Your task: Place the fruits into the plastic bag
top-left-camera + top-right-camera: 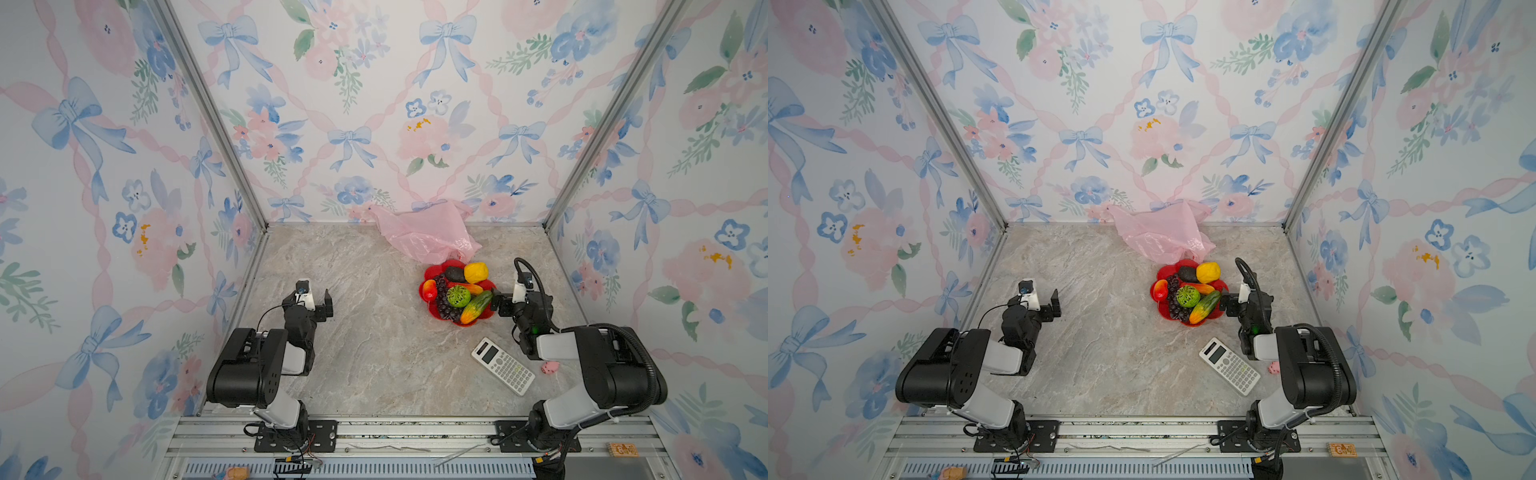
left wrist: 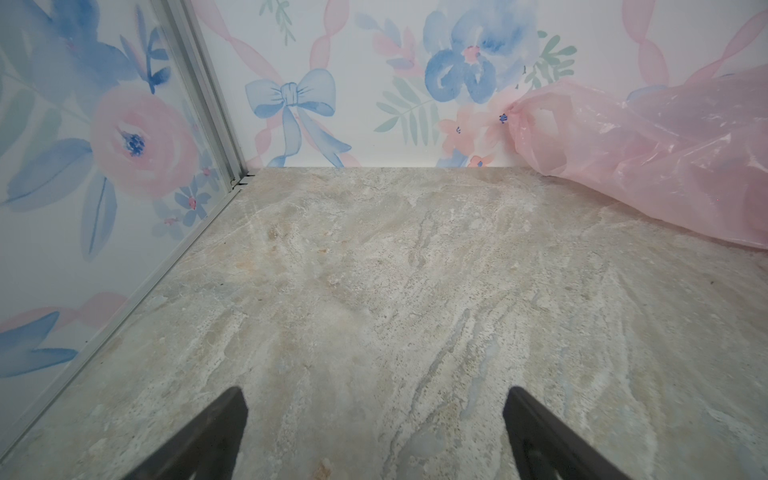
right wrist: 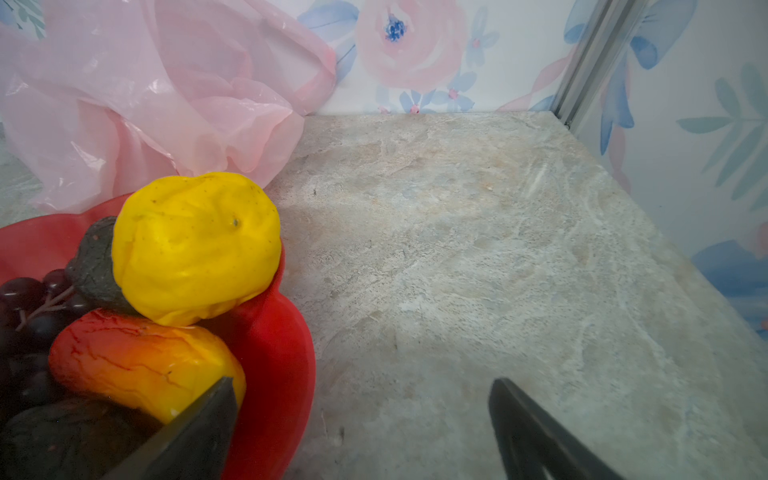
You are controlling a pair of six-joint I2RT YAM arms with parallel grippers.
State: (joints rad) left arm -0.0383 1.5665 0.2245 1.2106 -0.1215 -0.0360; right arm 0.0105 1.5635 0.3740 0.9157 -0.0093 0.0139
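The fruits lie heaped on a red flower-shaped plate (image 1: pixel 466 322) right of centre in both top views: a yellow lemon (image 1: pixel 476 272), a dark avocado (image 1: pixel 454 274), a bumpy green ball (image 1: pixel 458 296), purple grapes (image 1: pixel 444 302) and red-yellow mangoes (image 1: pixel 429 290). The pale-pink plastic bag (image 1: pixel 424 228) lies crumpled behind the plate against the back wall. My right gripper (image 1: pixel 500 302) is open at the plate's right rim; its wrist view shows the lemon (image 3: pixel 195 245), a mango (image 3: pixel 141 361) and the plate's rim (image 3: pixel 274 345) by one fingertip. My left gripper (image 1: pixel 318 298) is open over bare table, far left of the plate.
A white calculator (image 1: pixel 503 371) and a tiny pink pig figure (image 1: pixel 550 367) lie in front of the plate, near the right arm. Flowered walls with aluminium posts close in the table on three sides. A metal rail runs along the front edge.
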